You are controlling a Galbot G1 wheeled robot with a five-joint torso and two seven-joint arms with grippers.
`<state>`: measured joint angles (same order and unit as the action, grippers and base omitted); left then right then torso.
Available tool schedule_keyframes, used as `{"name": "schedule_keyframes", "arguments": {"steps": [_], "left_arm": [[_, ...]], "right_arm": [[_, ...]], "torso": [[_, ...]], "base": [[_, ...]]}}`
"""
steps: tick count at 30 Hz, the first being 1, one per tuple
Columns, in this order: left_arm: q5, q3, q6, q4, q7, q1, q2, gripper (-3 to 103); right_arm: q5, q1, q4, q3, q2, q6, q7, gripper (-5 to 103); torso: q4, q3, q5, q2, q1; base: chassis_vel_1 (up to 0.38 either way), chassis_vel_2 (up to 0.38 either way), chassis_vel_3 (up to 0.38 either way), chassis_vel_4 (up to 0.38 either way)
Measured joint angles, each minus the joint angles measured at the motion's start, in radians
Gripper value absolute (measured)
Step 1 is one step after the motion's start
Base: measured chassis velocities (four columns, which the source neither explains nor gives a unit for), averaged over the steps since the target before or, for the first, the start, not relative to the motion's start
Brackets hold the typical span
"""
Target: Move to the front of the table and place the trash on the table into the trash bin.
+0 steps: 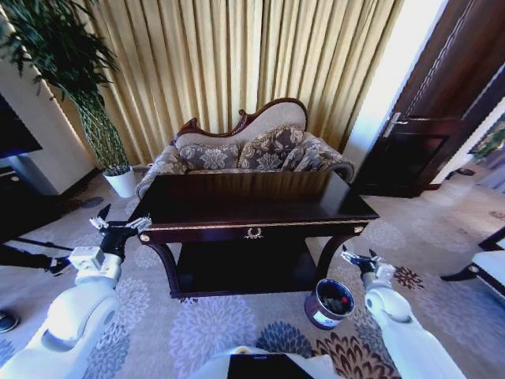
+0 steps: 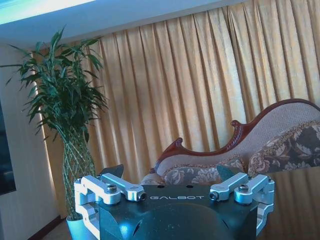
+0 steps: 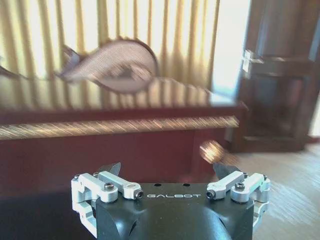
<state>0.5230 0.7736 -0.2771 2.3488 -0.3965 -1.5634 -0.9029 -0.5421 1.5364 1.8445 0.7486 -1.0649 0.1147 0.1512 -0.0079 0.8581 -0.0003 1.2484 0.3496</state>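
Both your grippers, left (image 1: pixel 118 226) and right (image 1: pixel 359 258), hang open before the table (image 1: pixel 252 207); the trash bin (image 1: pixel 329 302) seemingly holds something.

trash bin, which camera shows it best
The head view shows it best: the trash bin stands whole on the carpet by the table's front right leg, close to the right gripper, with its rim, its white logo and its inside in sight. The right wrist view looks at the table's apron, the left wrist view at the sofa and curtain.
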Motion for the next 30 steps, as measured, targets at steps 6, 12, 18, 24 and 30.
{"name": "schedule_keyframes", "arguments": {"steps": [6,12,18,24,30], "left_arm": [[0.007,0.000,-0.017,0.017,-0.009,-0.002,-0.005,100],[0.022,0.004,-0.032,0.045,-0.017,-0.028,-0.029,100],[0.025,0.005,-0.045,0.073,-0.018,-0.045,-0.038,100],[0.048,0.002,-0.062,0.092,-0.017,-0.043,-0.026,100],[0.056,-0.002,-0.070,0.093,-0.017,-0.034,-0.017,100]], "right_arm": [[0.004,0.055,0.223,-0.012,-0.028,0.022,-0.032,100],[0.015,0.001,0.382,-0.051,-0.036,0.109,-0.074,100],[0.003,-0.077,0.426,-0.087,-0.022,0.178,-0.103,100],[-0.019,-0.076,0.438,-0.066,-0.015,0.195,-0.104,100],[-0.025,-0.053,0.457,-0.046,-0.015,0.195,-0.105,100]], "torso": [[0.0004,0.000,0.0000,0.000,0.000],[0.0006,0.000,-0.0001,0.000,0.000],[0.0006,0.000,0.0001,0.000,0.000],[0.0003,0.000,0.0002,0.000,0.000],[0.0003,0.000,0.0001,0.000,0.000]], "base": [[0.000,0.000,0.000,0.000],[0.000,0.000,0.000,0.000],[0.000,0.000,0.000,0.000],[0.000,0.000,0.000,0.000],[0.000,0.000,0.000,0.000]]}}
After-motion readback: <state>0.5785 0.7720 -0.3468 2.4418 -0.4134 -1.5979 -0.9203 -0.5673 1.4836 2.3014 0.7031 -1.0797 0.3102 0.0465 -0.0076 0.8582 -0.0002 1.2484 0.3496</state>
